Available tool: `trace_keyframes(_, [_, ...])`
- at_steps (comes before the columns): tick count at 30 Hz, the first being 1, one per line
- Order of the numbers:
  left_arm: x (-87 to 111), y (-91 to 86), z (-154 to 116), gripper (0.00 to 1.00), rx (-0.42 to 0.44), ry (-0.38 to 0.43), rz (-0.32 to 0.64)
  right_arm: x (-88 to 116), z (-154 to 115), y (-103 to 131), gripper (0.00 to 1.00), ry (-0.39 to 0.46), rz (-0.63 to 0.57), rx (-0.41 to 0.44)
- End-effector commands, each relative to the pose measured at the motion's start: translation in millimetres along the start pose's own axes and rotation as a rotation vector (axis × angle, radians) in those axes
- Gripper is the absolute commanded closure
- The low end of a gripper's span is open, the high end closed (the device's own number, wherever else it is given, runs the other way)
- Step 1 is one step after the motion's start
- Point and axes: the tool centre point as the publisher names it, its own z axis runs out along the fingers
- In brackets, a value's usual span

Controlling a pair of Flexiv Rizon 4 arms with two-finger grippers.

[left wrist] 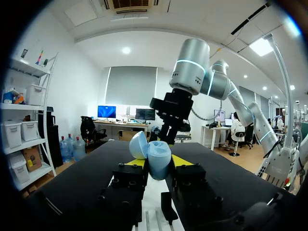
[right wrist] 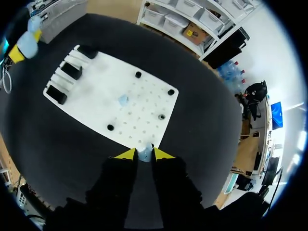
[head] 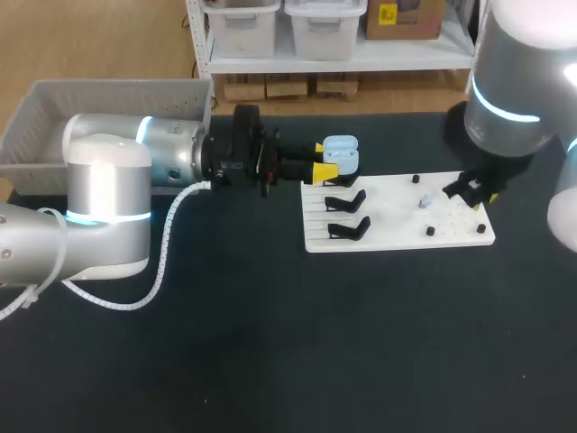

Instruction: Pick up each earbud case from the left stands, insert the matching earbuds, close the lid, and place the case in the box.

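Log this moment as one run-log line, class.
left gripper: shut on open-lidded light blue earbud case | right gripper: shut on small pale blue earbud | second pale blue earbud: on white pegged board

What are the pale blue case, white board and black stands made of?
The earbud case looks like smooth plastic: soft sheen, rounded shell. The white board seems matte plastic or painted sheet: flat, no glare. The black stands: probably moulded plastic, dull and curved.
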Motion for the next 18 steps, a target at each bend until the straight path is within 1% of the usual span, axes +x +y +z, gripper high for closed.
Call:
trace_keyframes(1, [1.3,-0.5,0.0,1.00,-0.003,-0.004,0.004,-6.8,-47.1,11.1,1.00,0.021,0.055,0.025])
trace_keyframes(2, [1.3,-0.5,0.0,1.00,-0.003,-0.004,0.004,-10.4,-54.2,12.8,1.00,0.044,0.073,0.039])
trace_keyframes(4, [1.3,-0.5,0.0,1.00,-0.003,-0.004,0.004,-18.2,-68.4,16.4,1.00,0.061,0.133,0.022])
trace_keyframes(6, [1.3,-0.5,0.0,1.00,-0.003,-0.004,0.004,-25.9,-79.6,22.0,1.00,0.062,0.159,0.042])
trace_keyframes(9, [1.3,-0.5,0.0,1.00,-0.003,-0.004,0.004,-35.0,-90.8,35.0,1.00,0.049,0.203,0.022])
trace_keyframes(10, [1.3,-0.5,0.0,1.00,-0.003,-0.004,0.004,-37.0,-93.1,39.0,1.00,0.048,0.217,0.024])
trace_keyframes(15, [1.3,-0.5,0.0,1.00,-0.003,-0.004,0.004,-40.1,-99.5,59.5,1.00,0.063,0.321,-0.043])
trace_keyframes(18, [1.3,-0.5,0.0,1.00,-0.003,-0.004,0.004,-40.1,-99.5,59.5,1.00,0.063,0.321,-0.043])
